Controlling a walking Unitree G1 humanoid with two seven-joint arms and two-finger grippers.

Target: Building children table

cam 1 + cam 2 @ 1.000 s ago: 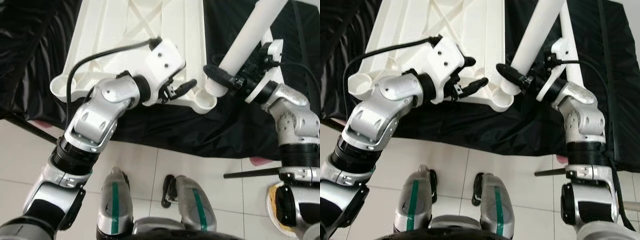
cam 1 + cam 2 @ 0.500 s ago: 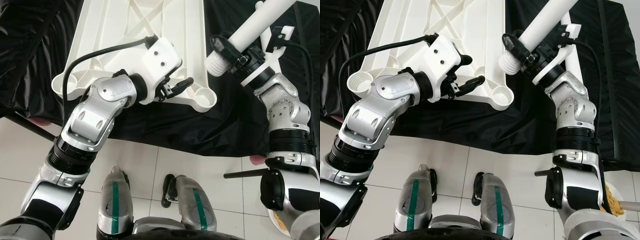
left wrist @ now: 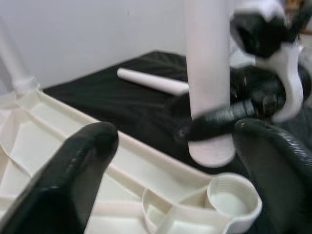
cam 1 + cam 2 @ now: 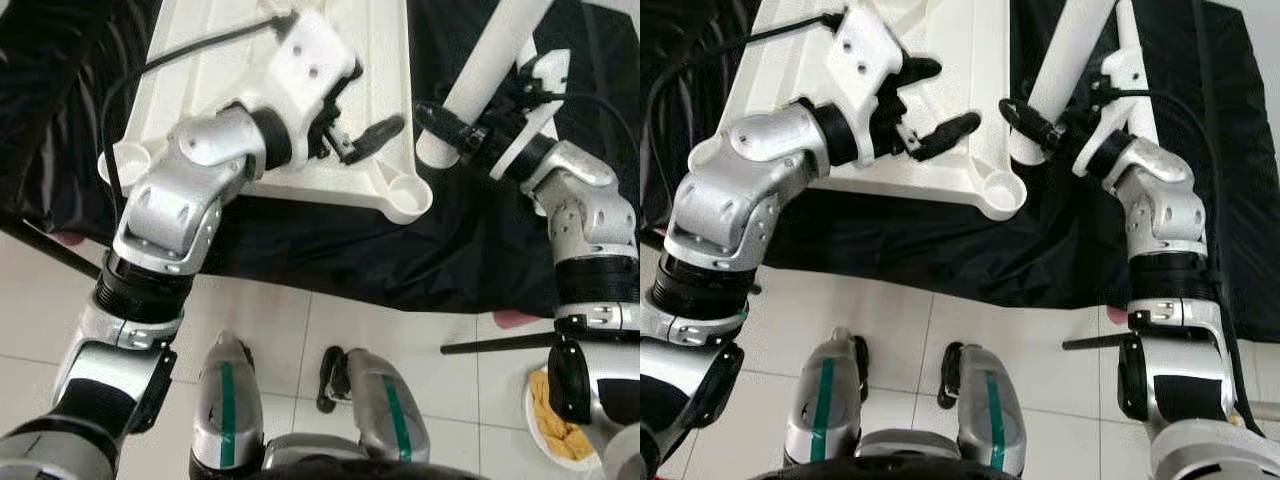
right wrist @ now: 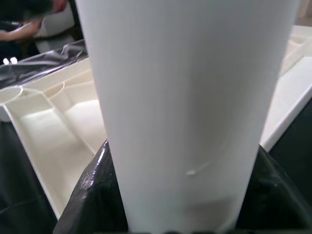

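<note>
Tabletop (image 4: 250,60): white plastic, upside down on a black sheet (image 4: 60,100), ribbed underside up, round threaded socket (image 4: 405,188) at its near right corner. Leg (image 4: 485,70): plain white tube, threaded at the lower end. Right gripper (image 4: 445,135) is clamped around the leg near that end, fingers on either side; the leg's end hangs just above and beside the socket, not seated. Left gripper (image 4: 350,135) hovers over the tabletop's near edge, fingers spread wide, holding nothing. A second leg (image 3: 151,81) lies on the sheet beyond. Floor: pale tiles (image 4: 300,320).
</note>
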